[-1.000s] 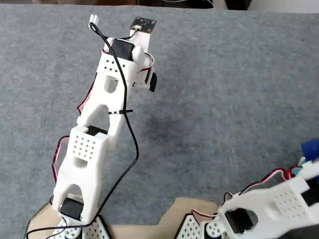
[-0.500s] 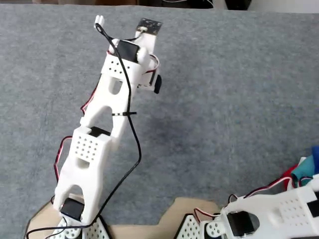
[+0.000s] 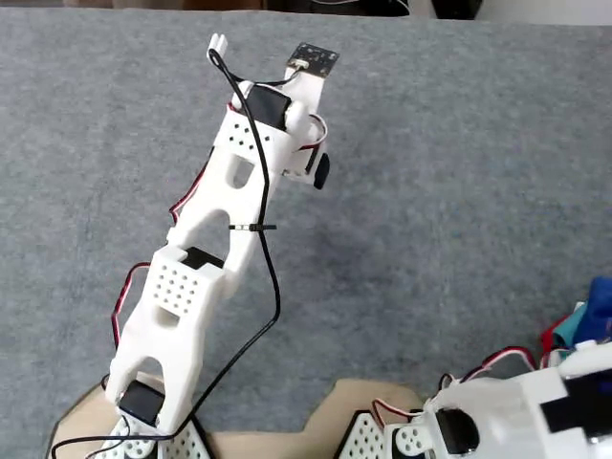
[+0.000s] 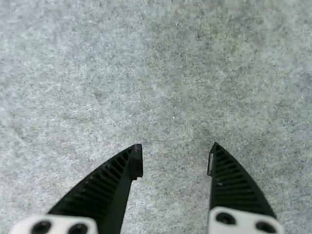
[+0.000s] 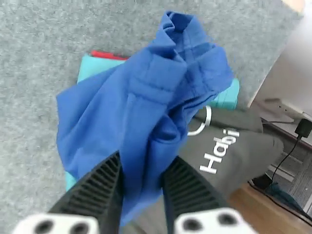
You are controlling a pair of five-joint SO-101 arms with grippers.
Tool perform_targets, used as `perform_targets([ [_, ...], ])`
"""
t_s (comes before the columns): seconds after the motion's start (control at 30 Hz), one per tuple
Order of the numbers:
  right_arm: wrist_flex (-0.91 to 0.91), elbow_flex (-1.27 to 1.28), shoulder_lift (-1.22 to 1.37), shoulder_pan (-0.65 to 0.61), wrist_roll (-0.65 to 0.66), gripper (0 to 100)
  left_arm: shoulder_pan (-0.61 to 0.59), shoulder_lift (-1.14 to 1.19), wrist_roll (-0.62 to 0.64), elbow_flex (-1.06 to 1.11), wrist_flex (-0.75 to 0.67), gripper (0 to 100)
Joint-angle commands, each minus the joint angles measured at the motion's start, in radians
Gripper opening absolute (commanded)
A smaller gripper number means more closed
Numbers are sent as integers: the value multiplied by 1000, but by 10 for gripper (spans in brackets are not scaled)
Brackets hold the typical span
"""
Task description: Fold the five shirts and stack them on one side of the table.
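From above, the blue shirt (image 3: 601, 295) is bunched at the right edge of the grey table (image 3: 449, 143). The left gripper (image 4: 175, 156) hovers over bare felt, jaws apart. The right gripper (image 5: 143, 163) is clamped on the shirt above the shirt pile (image 5: 229, 146) — I'd carry it clear and spread it flat before folding.

Bright even light, soft shadows

A grey felt cover (image 3: 459, 172) spans the table to the high view's top, left and right edges. A tan wooden board (image 3: 368, 394) is exposed at bottom centre. In the right wrist view, a white wall panel (image 5: 297, 58) occupies the upper right, with a black plug (image 5: 303, 127) and its cable below it and a wooden surface (image 5: 263, 207) at lower right.
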Motion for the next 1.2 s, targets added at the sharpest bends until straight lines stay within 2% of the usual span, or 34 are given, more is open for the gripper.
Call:
perform_targets([
  [0.0,11,58,-119,62,11,143,-2,-91,2,-8,11,225],
  [0.3,12,84,-197,263,101,292,5,-107,-2,-8,11,225],
  [0.47,12,85,-236,255,91,314,8,-107,0,-8,11,225],
  [0.57,12,85,-239,159,26,253,-6,-108,2,-12,11,225],
  [0.7,12,76,-243,-59,-40,18,-35,-151,2,-8,11,164],
  [0.73,12,74,-245,-125,-54,2,-48,-179,0,-3,12,132],
  [0.77,12,74,-249,-194,-72,27,-61,-211,-2,8,12,98],
  [0.83,12,74,-271,-335,-110,11,-86,-292,-5,49,14,37],
  [0.9,12,82,-311,-484,-124,6,-117,-395,-5,144,14,18],
  [1.03,12,87,-409,-742,-123,5,-161,-693,-8,476,14,18],
  [1.17,11,196,-460,-917,-118,5,-192,-1066,-44,867,9,18],
])
